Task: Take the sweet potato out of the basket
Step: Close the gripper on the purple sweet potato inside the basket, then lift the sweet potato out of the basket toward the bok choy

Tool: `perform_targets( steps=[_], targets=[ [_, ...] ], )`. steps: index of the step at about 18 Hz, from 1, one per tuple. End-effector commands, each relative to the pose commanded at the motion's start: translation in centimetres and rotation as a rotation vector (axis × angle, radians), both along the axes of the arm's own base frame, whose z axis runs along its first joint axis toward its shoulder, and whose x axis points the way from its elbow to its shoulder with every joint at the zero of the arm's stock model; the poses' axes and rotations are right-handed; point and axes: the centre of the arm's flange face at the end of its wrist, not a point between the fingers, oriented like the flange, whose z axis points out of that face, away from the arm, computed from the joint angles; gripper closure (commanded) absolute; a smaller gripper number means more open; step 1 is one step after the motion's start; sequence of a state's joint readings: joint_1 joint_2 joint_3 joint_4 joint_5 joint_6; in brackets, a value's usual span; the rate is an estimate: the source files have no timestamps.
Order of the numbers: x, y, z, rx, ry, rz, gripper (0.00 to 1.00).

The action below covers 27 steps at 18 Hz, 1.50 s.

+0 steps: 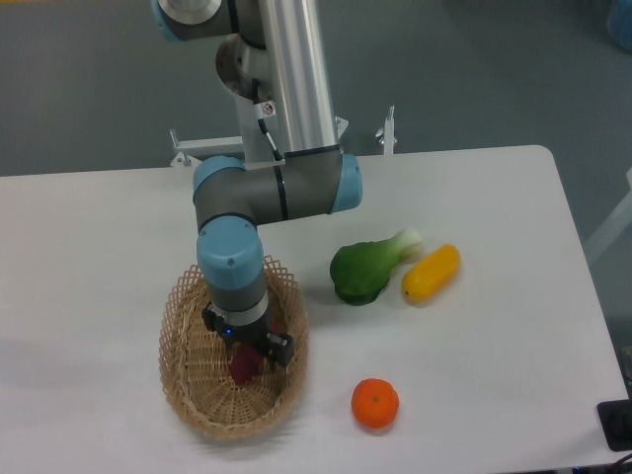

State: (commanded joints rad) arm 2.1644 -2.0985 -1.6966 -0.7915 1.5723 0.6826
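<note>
The light tan wicker basket (188,390) sits on the white table at the front left. The reddish-purple sweet potato (243,365) lies inside it, mostly hidden by the gripper. My gripper (247,357) reaches straight down into the basket with its fingers on either side of the sweet potato. The fingertips are hidden by the gripper body, so I cannot tell whether they press on the tuber.
A green leafy vegetable (367,267) and a yellow oblong vegetable (432,274) lie right of the basket. A round orange (375,403) sits near the front edge. The arm's elbow (276,188) hangs over the table behind the basket.
</note>
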Motion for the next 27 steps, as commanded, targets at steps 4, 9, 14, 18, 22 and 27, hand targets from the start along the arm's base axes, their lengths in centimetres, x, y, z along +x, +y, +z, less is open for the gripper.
perform_targets(
  steps=[4, 9, 14, 18, 22, 27],
  targets=[
    [0.0, 0.0, 0.3, 0.004, 0.003, 0.000, 0.56],
    [-0.1, 0.2, 0.9, 0.014, 0.010, -0.005, 0.59],
    [-0.3, 0.3, 2.4, 0.037, 0.025, -0.019, 0.59],
    [-1.2, 0.5, 6.4, 0.091, 0.065, -0.043, 0.59],
    [-4.5, -0.2, 11.0, 0.144, 0.120, -0.040, 0.58],
    [-10.4, -4.4, 15.2, 0.167, 0.164, -0.040, 0.58]
  ],
)
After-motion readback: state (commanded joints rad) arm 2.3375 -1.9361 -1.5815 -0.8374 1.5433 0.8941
